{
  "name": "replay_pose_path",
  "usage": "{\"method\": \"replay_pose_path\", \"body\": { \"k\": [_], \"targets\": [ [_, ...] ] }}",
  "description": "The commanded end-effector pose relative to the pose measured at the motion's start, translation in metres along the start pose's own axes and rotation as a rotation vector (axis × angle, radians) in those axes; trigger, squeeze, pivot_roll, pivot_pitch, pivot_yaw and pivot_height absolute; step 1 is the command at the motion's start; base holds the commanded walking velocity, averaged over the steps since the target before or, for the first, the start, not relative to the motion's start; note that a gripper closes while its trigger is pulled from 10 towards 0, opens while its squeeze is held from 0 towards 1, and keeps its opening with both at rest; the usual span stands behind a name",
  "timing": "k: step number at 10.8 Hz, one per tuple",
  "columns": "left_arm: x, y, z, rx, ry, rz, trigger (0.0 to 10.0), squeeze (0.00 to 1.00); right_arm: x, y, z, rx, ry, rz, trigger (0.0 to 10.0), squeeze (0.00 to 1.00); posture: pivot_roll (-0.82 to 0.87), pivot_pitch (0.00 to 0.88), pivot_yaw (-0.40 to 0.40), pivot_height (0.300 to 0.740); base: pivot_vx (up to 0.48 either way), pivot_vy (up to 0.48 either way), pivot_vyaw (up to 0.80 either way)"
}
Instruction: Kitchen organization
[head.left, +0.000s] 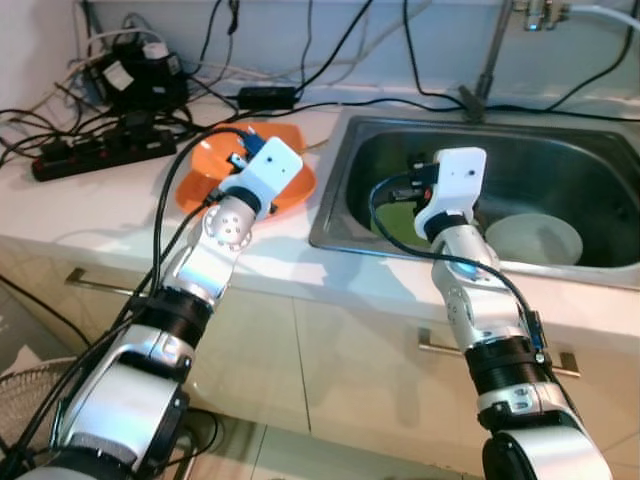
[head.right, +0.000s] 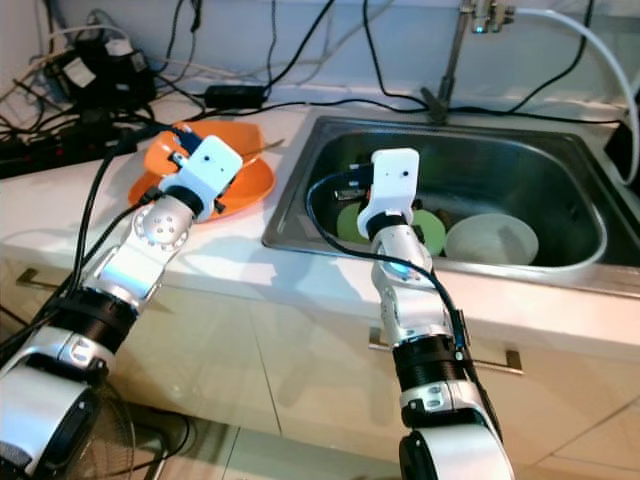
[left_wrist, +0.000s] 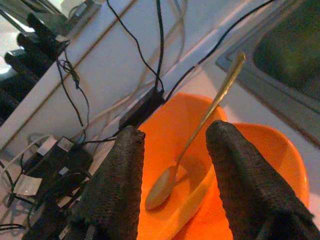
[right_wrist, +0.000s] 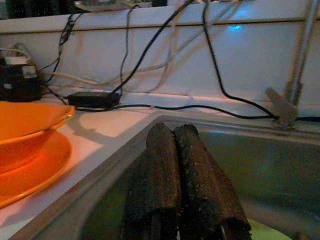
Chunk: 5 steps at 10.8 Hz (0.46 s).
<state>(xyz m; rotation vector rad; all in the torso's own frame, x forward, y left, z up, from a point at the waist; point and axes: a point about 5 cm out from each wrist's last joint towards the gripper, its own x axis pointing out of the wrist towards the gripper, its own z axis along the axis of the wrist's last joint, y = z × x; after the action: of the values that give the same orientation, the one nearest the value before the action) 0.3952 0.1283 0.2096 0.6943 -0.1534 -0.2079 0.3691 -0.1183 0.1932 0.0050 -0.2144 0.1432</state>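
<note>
Where bowl (left_wrist: 200, 165) sits, spoon (left_wrist: 200, 127) sinkward.

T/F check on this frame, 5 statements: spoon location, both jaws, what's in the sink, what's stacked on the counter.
1. The gold metal spoon lies in the orange plastic bowl. True.
2. The left gripper has its jaws shut on the spoon. False: the jaws stand open above the bowl, with the spoon seen between them, not gripped.
3. The right gripper has its jaws shut, holding nothing. True: it is over the stainless steel sink.
4. The sink holds only an orange plate. False: a white round bowl and a green round plate lie in it.
5. The orange bowl sits on an orange round plate on the white countertop. True.
</note>
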Motion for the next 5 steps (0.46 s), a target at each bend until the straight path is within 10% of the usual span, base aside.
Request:
{"method": "replay_pose_path", "body": {
  "k": [1,3,4,5],
  "targets": [
    [0.002,0.004,0.001,0.019,-0.003,-0.009,10.0,1.0,0.002,0.002,0.002,0.001,-0.002,0.003,10.0,0.0,0.12,0.008,0.033,0.74,0.0,0.0,0.0],
    [0.006,0.0,0.002,0.059,0.006,-0.042,10.0,1.0,0.002,0.002,0.002,0.001,-0.004,0.007,10.0,0.0,0.12,0.012,0.032,0.74,0.0,0.0,0.0],
    [0.008,-0.008,0.007,0.056,-0.02,-0.093,10.0,0.0,0.002,0.002,0.002,0.001,-0.003,0.007,10.0,0.0,0.12,0.013,0.033,0.74,0.0,0.0,0.0],
    [0.011,-0.012,0.012,0.07,-0.044,-0.116,10.0,0.0,0.001,0.002,0.002,0.001,-0.004,0.007,10.0,0.0,0.12,0.017,0.036,0.74,0.0,0.0,0.0]
  ]
}}
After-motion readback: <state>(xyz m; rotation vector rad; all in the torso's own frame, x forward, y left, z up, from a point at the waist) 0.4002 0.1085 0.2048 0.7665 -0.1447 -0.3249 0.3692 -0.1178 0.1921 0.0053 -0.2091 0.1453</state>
